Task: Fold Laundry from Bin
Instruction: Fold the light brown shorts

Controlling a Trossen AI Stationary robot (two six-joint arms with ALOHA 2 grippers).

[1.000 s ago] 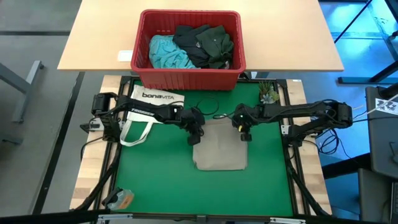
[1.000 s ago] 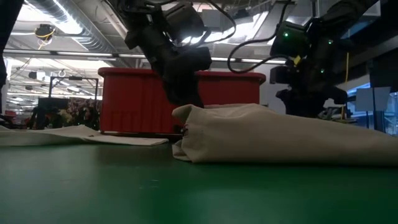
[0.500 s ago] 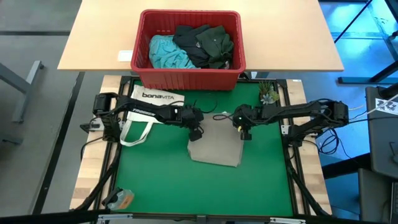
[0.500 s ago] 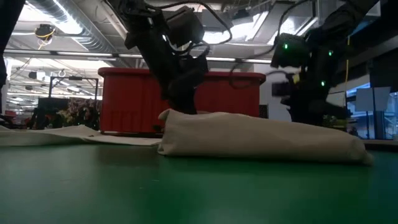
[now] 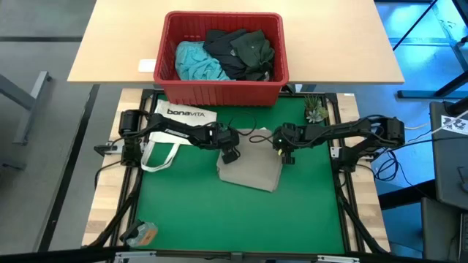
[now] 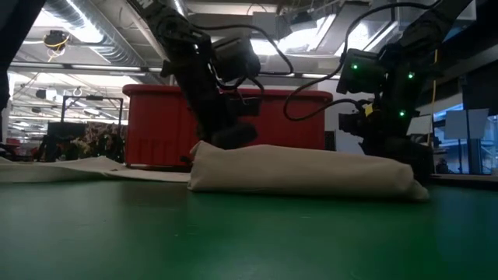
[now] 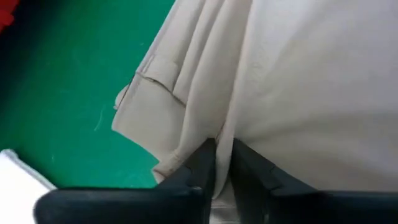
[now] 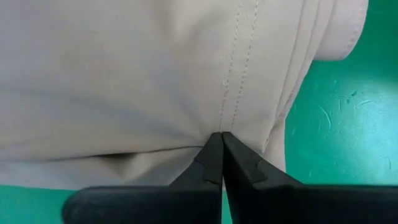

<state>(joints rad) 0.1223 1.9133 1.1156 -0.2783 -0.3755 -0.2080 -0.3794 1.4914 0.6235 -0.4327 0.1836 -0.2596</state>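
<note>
The khaki-tan garment [image 5: 250, 169] lies folded flat on the green counter [image 5: 219, 219], nearer its far edge than its near one, midway between the side edges; the left gripper [image 5: 232, 155] sits at the garment's far-left corner, fingers [image 7: 202, 163] pinched on a fold of the cloth; the right gripper [image 5: 287, 155] sits at the far-right corner, fingers [image 8: 211, 158] pressed together on a crease beside a stitched seam. The bin [image 5: 219, 91] stands past the counter's far edge on a wooden table [image 5: 110, 51], holding a light turquoise garment [image 5: 196, 61], a dark grey one [image 5: 223, 45] and a dark green one [image 5: 254, 50]; a white tote bag [image 5: 175, 120] lies at the counter's far-left corner.
</note>
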